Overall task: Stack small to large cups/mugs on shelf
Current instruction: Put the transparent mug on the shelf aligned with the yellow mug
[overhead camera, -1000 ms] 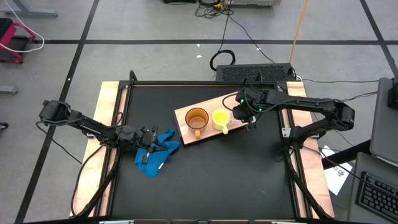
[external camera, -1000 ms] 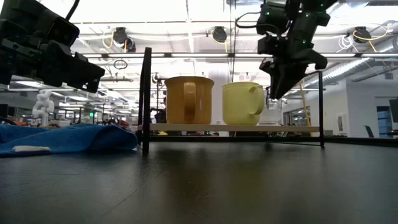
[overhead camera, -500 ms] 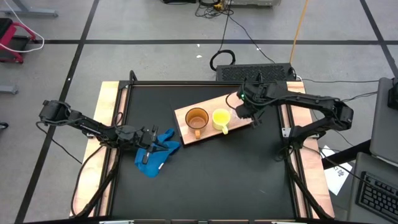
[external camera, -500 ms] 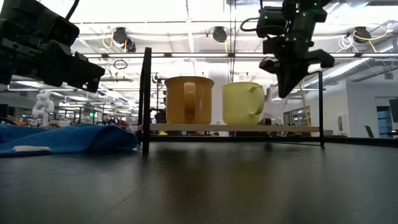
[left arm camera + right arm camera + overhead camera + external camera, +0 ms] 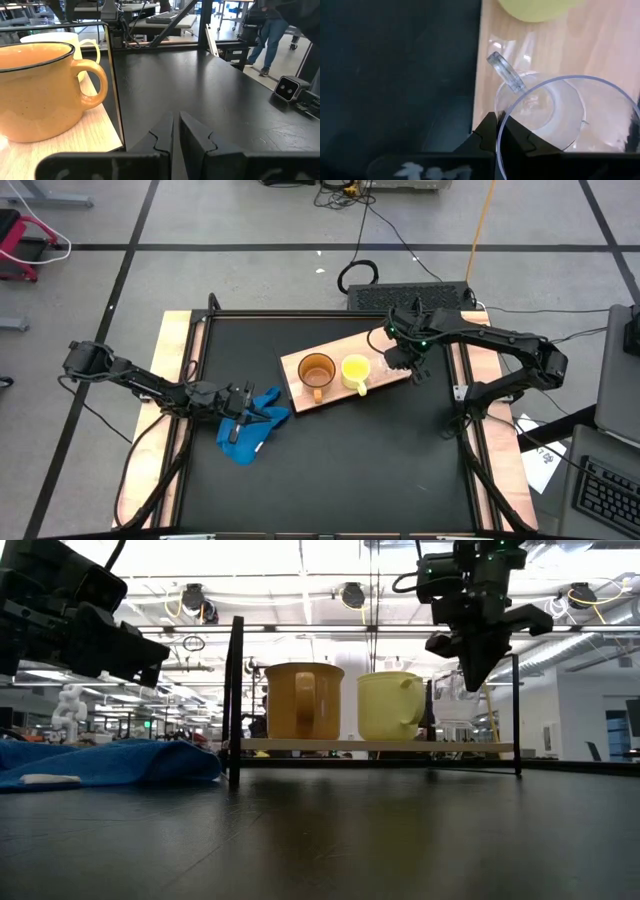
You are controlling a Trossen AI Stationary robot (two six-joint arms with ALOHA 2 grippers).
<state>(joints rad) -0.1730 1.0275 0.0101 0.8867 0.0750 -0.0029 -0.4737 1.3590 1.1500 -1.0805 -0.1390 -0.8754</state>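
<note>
- Both arms are dark, built of slim tubular links joined by blocky, rounded joint housings.
- The right pincer (image 5: 478, 668) tapers from a wide angular black body to a narrow tip; small green lights glow on the housing just above it.
- A black cable loops out of the wrist above that pincer.
- The left pincer (image 5: 176, 131) shows two matte black fingers (image 5: 160, 135) with stepped, notched inner edges, rising from a broad black crossbar behind them.
- In the low view the left arm's wrist block (image 5: 75, 625) is boxy and black, with layered plates and a thin cable curving off its upper side.
</note>
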